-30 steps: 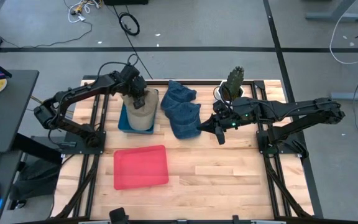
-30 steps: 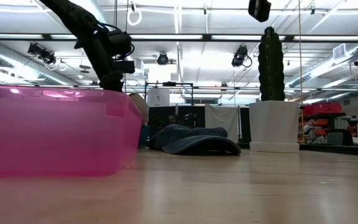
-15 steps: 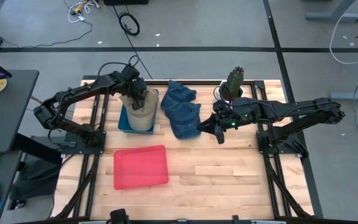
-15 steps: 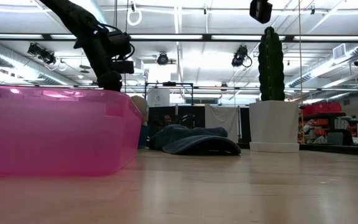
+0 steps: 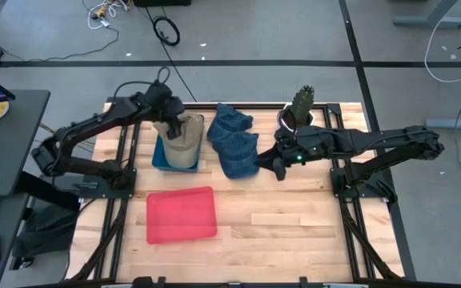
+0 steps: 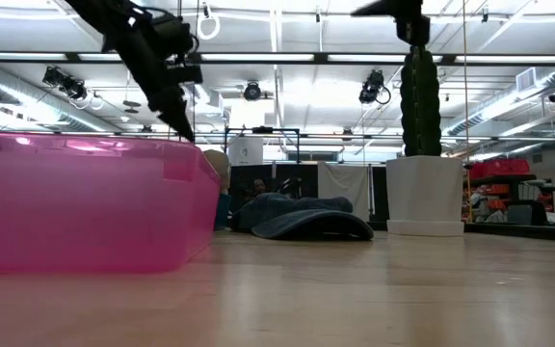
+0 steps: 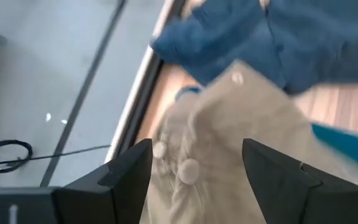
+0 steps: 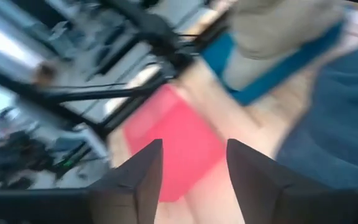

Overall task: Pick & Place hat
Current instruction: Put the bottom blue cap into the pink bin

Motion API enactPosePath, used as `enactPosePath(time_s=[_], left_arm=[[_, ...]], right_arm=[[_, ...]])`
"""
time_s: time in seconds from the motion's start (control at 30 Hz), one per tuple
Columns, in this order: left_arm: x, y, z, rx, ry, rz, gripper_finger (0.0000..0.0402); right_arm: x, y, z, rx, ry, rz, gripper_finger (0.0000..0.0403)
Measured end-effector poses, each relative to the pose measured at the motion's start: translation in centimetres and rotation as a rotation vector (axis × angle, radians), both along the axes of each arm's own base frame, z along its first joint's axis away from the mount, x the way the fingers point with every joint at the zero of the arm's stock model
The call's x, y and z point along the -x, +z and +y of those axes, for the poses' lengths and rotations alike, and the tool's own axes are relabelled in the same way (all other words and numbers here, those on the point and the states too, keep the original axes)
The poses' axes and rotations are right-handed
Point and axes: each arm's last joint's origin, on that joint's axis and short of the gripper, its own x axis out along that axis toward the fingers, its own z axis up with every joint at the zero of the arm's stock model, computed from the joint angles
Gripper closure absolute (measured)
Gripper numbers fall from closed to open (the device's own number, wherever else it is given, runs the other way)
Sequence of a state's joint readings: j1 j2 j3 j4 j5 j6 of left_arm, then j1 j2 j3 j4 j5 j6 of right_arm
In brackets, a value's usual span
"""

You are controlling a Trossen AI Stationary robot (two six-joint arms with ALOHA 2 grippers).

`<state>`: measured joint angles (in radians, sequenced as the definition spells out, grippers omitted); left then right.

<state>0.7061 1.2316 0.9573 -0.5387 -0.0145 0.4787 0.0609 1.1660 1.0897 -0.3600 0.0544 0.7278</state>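
A beige hat (image 5: 184, 142) sits in a blue bin (image 5: 160, 157) at the table's far left. My left gripper (image 5: 170, 124) hangs open just above the hat's far side, and the left wrist view shows the beige hat (image 7: 229, 124) past the spread fingers. A heap of blue hats (image 5: 234, 142) lies on the wood at the far middle. My right gripper (image 5: 277, 166) stands open at the heap's right edge, slanting down. The right wrist view shows the blue cloth (image 8: 340, 124) beside my right gripper (image 8: 194, 174).
A pink tray (image 5: 181, 214) lies near the front left and fills the left of the low view (image 6: 75, 202). A potted cactus (image 5: 301, 104) stands at the far edge behind the right arm. Bare wood lies at the front right.
My left gripper has opened and risen off the beige hat, drawing slightly toward the table's far left; the hat stays in the blue bin. My right gripper has opened partway beside the blue hats, which lie as before.
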Motion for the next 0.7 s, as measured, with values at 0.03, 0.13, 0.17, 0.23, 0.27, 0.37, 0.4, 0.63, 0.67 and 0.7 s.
enactPosePath(time_s=[0.03, 0.13, 0.17, 0.23, 0.27, 0.37, 0.4, 0.63, 0.67, 0.7], left_arm=[[0.1, 0.5, -0.3, -0.011, 0.007, -0.026, 0.0149], [0.2, 2.0, -1.4, -0.032, 0.019, -0.128, 0.0157], [0.2, 2.5, -1.8, -0.036, 0.018, -0.164, 0.0160], [0.2, 3.5, -2.8, -0.046, 0.006, -0.239, 0.0167], [0.1, 4.0, -3.4, -0.046, -0.011, -0.282, 0.0171], [-0.3, 5.3, -5.5, -0.014, -0.084, -0.403, 0.0183], [-0.5, 5.8, -6.3, -0.005, -0.118, -0.442, 0.0187], [-2.3, 7.7, -11.1, 0.035, -0.335, -0.639, 0.0223], [-2.4, 7.9, -11.7, 0.047, -0.358, -0.659, 0.0228], [-2.6, 8.0, -12.2, 0.057, -0.378, -0.674, 0.0233]], right_arm=[[0.1, -0.2, -0.2, -0.006, -0.033, 0.023, 0.0220], [0.5, -0.9, -0.7, -0.027, -0.132, 0.102, 0.0213], [0.6, -1.1, -0.8, -0.033, -0.160, 0.128, 0.0212], [0.9, -1.5, -0.8, -0.042, -0.197, 0.169, 0.0211], [1.0, -1.6, -0.9, -0.053, -0.211, 0.184, 0.0211], [1.2, -1.9, -0.9, -0.084, -0.257, 0.208, 0.0211], [1.2, -1.9, -0.9, -0.095, -0.275, 0.211, 0.0211], [1.4, -4.0, -0.2, -0.210, -0.378, 0.244, 0.0226], [1.5, -4.6, 0.1, -0.239, -0.390, 0.249, 0.0231], [1.5, -5.3, 0.3, -0.275, -0.406, 0.256, 0.0235]])
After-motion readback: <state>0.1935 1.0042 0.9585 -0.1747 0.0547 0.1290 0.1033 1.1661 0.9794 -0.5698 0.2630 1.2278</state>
